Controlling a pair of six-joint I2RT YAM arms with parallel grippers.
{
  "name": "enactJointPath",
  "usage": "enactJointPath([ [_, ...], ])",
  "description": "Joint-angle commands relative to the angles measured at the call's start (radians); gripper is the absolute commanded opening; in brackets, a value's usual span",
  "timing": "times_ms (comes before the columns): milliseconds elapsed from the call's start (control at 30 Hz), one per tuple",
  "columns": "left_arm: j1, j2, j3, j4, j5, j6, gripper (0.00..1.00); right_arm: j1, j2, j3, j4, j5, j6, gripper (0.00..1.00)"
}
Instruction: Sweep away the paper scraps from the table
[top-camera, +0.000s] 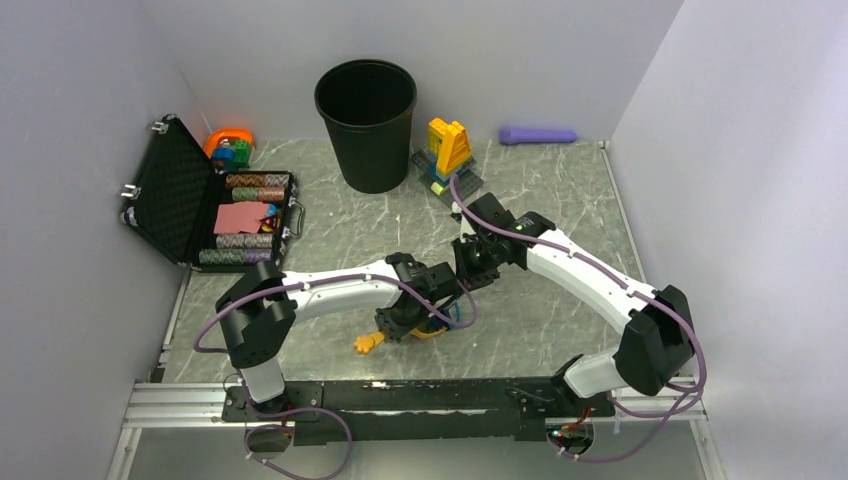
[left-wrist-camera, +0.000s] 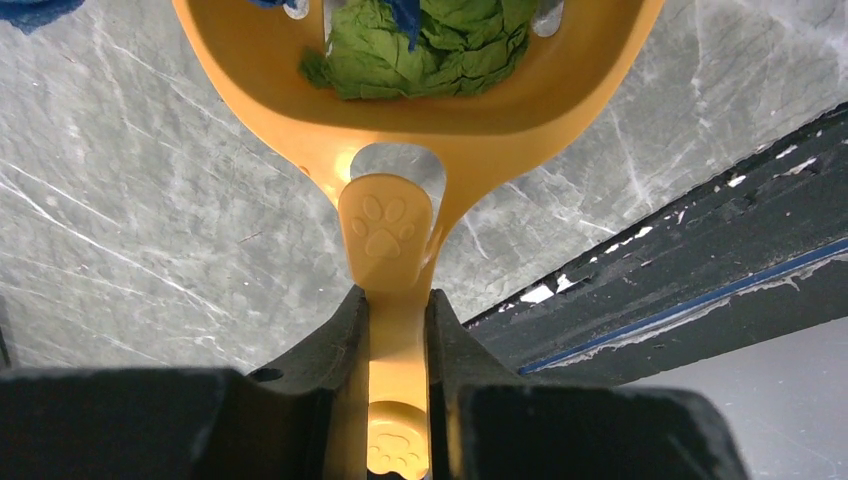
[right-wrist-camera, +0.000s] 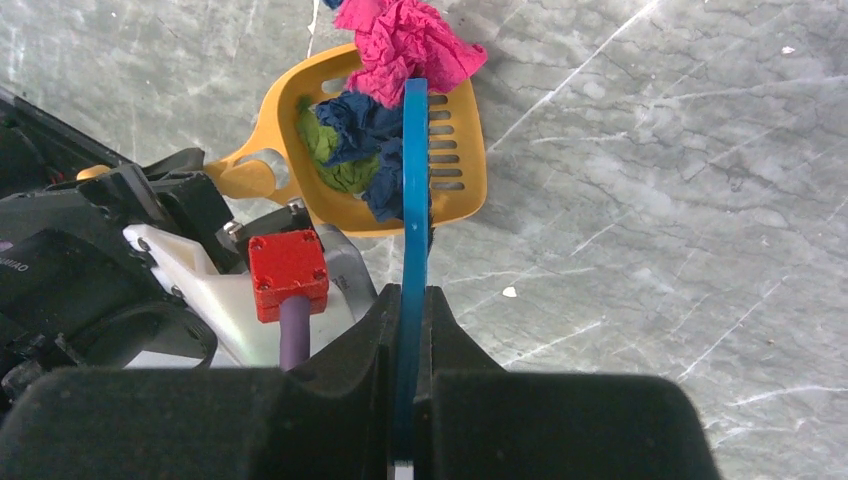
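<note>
finds the paper scraps (right-wrist-camera: 365, 125) bunched by the middle of the near edge of the counter (right-wrist-camera: 650, 200): green and dark blue wads packed inside a yellow scoop (right-wrist-camera: 465, 150), a pink wad (right-wrist-camera: 405, 40) perched at its mouth and not clearly inside. spots no other loose wad in the overhead view, with part of the counter hidden under the arms. cannot tell whether a blue bit at the top corner of the left wrist view lies loose. has the left end effector (left-wrist-camera: 398, 310) clamped on the scoop's handle and the right end effector (right-wrist-camera: 405, 300) closed tight on a thin blue brush (right-wrist-camera: 415, 150), seen edge-on against the wads. judges the gathering nearly done. leaves the pink wad to nudge in, then probably the load to carry to the black bin (top-camera: 367, 110) at the far edge and tip out.
</note>
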Motion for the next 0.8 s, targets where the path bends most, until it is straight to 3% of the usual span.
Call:
enactJointPath([
  [0,-0.007,-0.013,-0.019,0.057,-0.01,-0.039,0.0,0.011,-0.032,0.034,-0.03,0.007,-0.014,0.0],
  [233,0.006,-0.048,-0.049,0.085,0.024,-0.074,0.0,0.011,-0.077,0.015,-0.083,-0.025,-0.017,0.0],
  [467,0.01,-0.081,-0.065,0.117,0.01,-0.092,0.0,0.008,-0.118,0.099,-0.207,0.085,-0.023,0.0],
  [767,0.011,-0.131,-0.105,0.162,-0.006,-0.096,0.0,-0.049,-0.168,0.142,-0.218,0.213,0.018,0.0],
])
